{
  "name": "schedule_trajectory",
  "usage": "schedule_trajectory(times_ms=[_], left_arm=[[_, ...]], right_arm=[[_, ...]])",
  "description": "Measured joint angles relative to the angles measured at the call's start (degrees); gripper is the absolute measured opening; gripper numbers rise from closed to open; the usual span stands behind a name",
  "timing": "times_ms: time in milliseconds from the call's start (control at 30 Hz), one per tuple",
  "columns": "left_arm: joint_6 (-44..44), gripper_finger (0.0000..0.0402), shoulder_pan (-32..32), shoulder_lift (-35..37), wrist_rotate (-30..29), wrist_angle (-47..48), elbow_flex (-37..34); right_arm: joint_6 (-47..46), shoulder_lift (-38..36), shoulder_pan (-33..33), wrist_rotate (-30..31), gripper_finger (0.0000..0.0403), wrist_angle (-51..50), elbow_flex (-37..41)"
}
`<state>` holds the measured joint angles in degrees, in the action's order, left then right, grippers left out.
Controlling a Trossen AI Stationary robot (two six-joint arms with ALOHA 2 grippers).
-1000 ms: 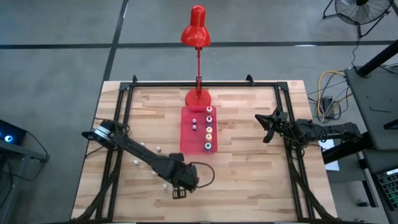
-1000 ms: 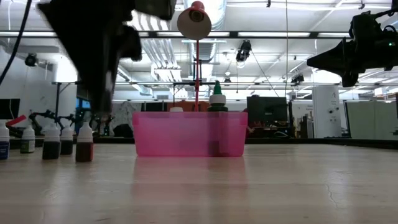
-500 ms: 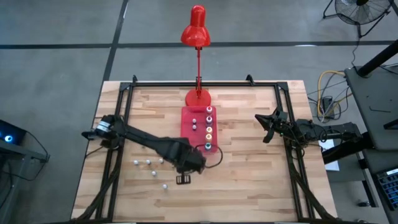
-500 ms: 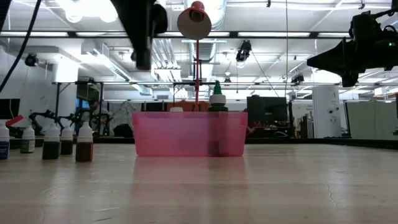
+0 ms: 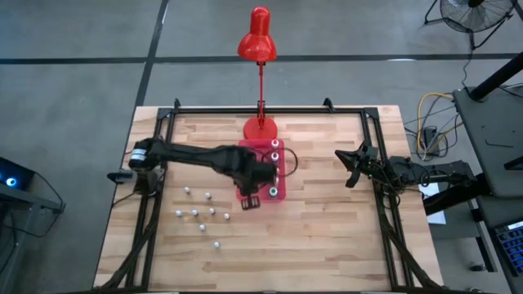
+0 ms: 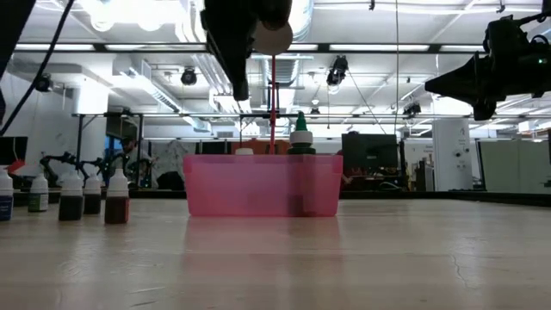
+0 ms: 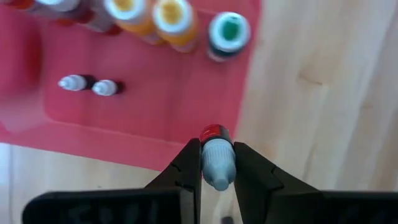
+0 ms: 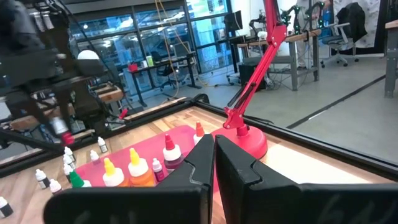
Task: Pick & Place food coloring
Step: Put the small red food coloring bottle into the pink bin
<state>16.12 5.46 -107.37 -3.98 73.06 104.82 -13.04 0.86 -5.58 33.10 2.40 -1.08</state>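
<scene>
Left fingers (image 7: 217,163) grip small bottle (image 7: 216,160) over tray (image 7: 155,124) edge; five big bottles (image 7: 176,18) ahead. Right fingers (image 8: 214,160) closed, idle.

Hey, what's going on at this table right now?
The left end effector is shut on a small food coloring bottle and holds it above the near edge of the red tray, where several bottles already stand. More small bottles wait on the wooden table to the tray's left. The right end effector is shut and idle at the table's right side.
</scene>
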Motion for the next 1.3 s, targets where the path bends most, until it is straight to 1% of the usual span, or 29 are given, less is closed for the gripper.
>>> schedule_trajectory(times_ms=[267, 467, 800, 1033, 1300], left_arm=[[0.31, 0.0042, -7.55, -0.74, -0.01, -1.83, -0.07], [0.66, 0.0042, -12.37, -3.48, 0.08, -4.07, -0.09], [5.01, 0.0042, -20.49, -8.02, -0.14, -8.39, -0.16], [8.71, 0.0042, -23.70, -10.43, -0.14, -9.73, -0.16], [10.59, 0.0042, -24.84, -13.20, 0.06, -10.31, -0.16]], right_arm=[[0.00, 0.00, -0.02, 0.00, 0.0009, -0.01, 0.00], [0.00, 0.00, -0.02, 0.00, 0.0009, 0.01, 0.00], [0.00, 0.00, -0.02, 0.00, 0.0009, -0.01, 0.00], [-0.01, 0.02, -0.02, 0.02, 0.0009, -0.01, 0.00], [0.00, 0.02, 0.00, 0.02, 0.0009, -0.01, 0.00]])
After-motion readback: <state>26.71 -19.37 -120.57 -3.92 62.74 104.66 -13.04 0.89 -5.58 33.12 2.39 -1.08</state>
